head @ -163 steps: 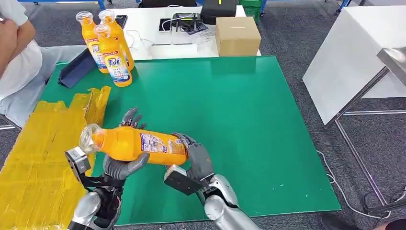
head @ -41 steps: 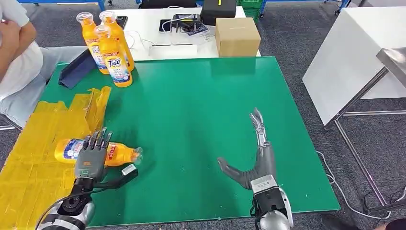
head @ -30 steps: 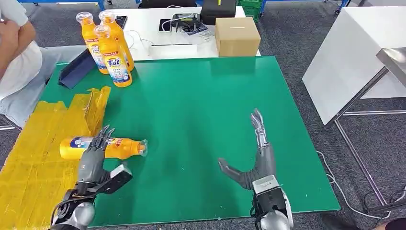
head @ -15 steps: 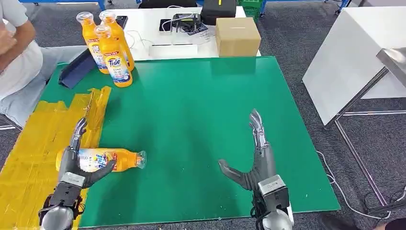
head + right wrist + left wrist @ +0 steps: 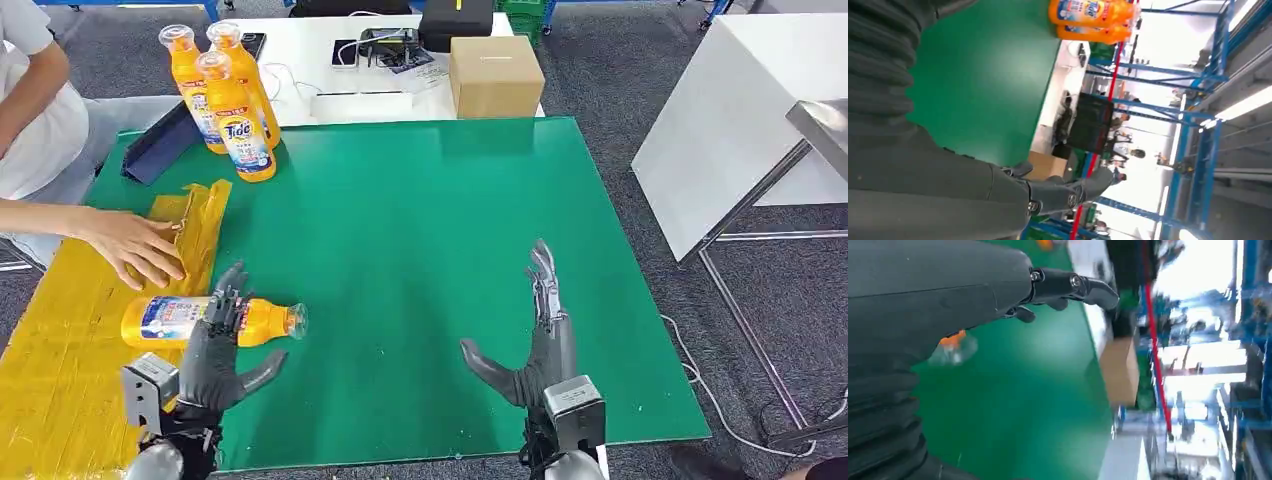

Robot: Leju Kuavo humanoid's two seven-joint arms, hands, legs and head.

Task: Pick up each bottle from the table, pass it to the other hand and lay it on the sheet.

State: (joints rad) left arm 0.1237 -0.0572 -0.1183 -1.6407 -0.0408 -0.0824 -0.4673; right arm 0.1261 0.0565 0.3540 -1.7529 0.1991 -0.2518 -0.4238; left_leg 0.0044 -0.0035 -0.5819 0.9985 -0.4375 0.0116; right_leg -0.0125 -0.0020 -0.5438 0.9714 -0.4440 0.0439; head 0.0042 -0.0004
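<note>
While one bottle lies on the sheet, both hands are spread and hold nothing.

Near the front edge of the table [image 5: 420, 300], the left hand [image 5: 215, 355] hovers with fingers apart just before the lying bottle [image 5: 205, 321], which rests across the border of the yellow sheet [image 5: 70, 350], its cap end over the green. The right hand [image 5: 535, 345] is spread near the front right corner. A person's hand [image 5: 130, 245] rests on the sheet beyond. I judge this placing done; next, the hands should reach the three standing bottles [image 5: 225, 95] at the far left corner.
</note>
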